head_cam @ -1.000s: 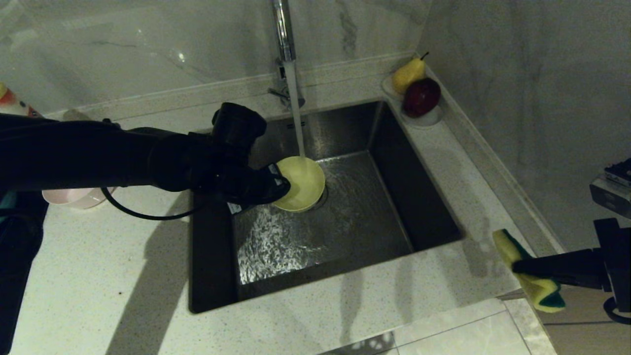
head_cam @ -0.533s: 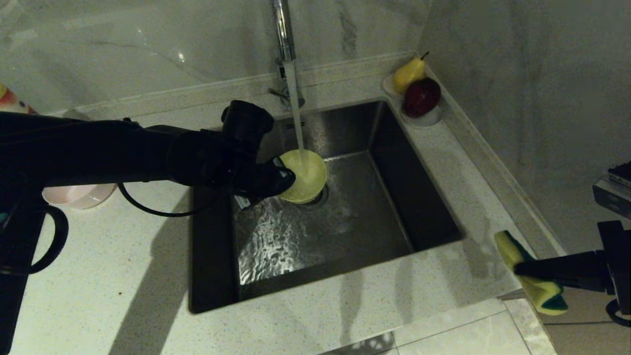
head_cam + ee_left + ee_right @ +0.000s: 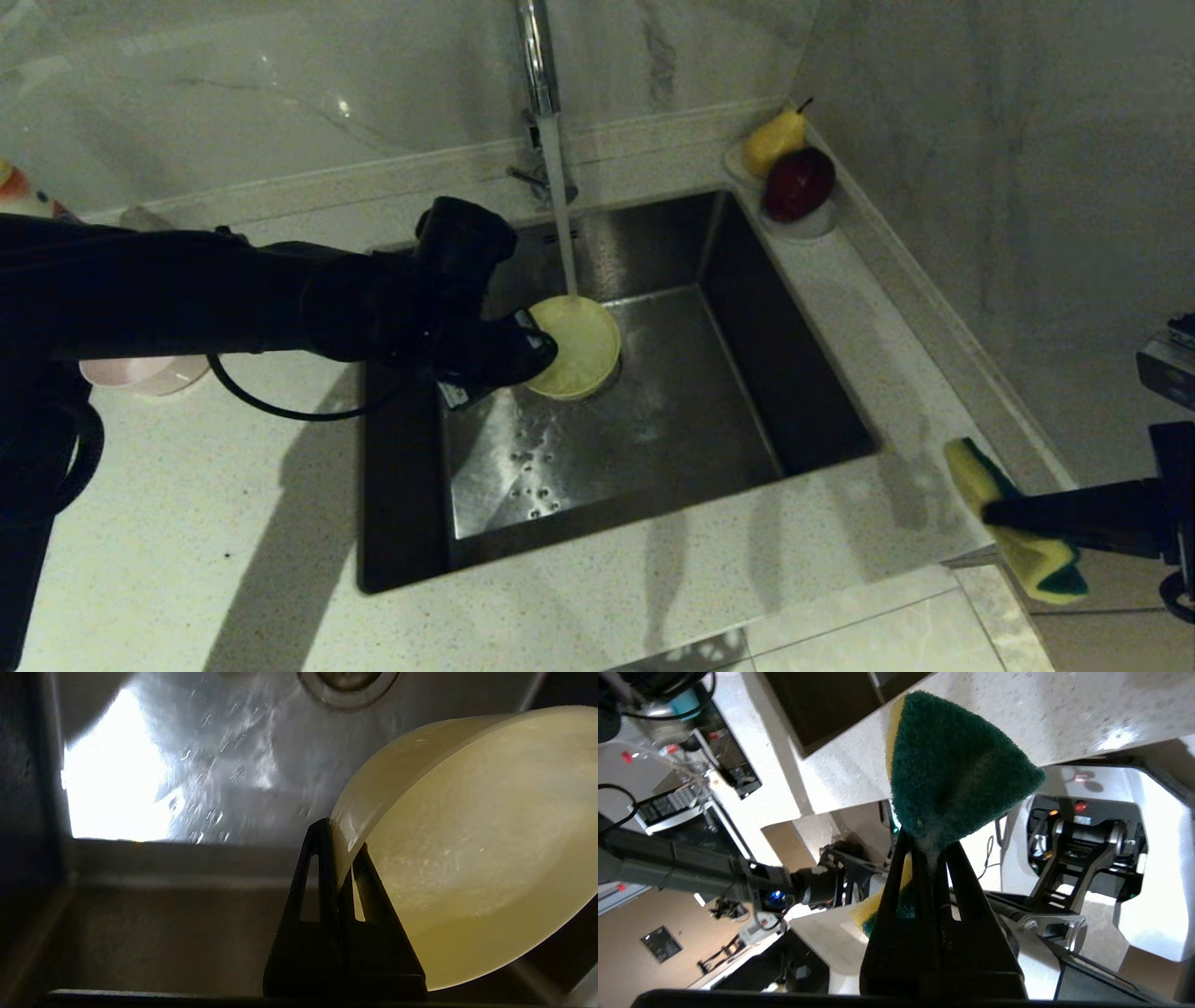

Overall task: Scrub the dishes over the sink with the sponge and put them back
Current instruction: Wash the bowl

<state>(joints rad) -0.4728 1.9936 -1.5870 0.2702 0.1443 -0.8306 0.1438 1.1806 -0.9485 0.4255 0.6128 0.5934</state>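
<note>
Since a second ago, the round yellow plastic bowl [image 3: 577, 347] has stayed under the water with only a small wobble, and the ripples on the floor of the big square steel sink [image 3: 653, 429] have calmed down to a few drops. The dark green and yellow sponge [image 3: 1013, 523] has slid a little toward 4 o'clock.

The left tool [image 3: 534, 353] is closed tight on the rim of the yellow bowl. One finger is inside the rim and one is outside, as the left wrist view shows [image 3: 341, 858]. The bowl is held open side up over the round drain [image 3: 348, 681], near the middle of the sink. A thin stream of water [image 3: 558, 215] from the shiny tap [image 3: 535, 56] at 12 o'clock lands on it.

The right tool [image 3: 997, 511] is at 4 o'clock, past the corner of the speckled white bench [image 3: 233, 523] and well apart from the sink. It is pinched shut on the sponge, which bends around its fingers [image 3: 924, 868].

A pale pink round bowl [image 3: 145, 371] sits on the bench at 9 o'clock, half hidden by the left arm. A yellow pear [image 3: 773, 140] and a dark red apple [image 3: 799, 183] sit in a small white dish [image 3: 822, 224] at 1 o'clock.
</note>
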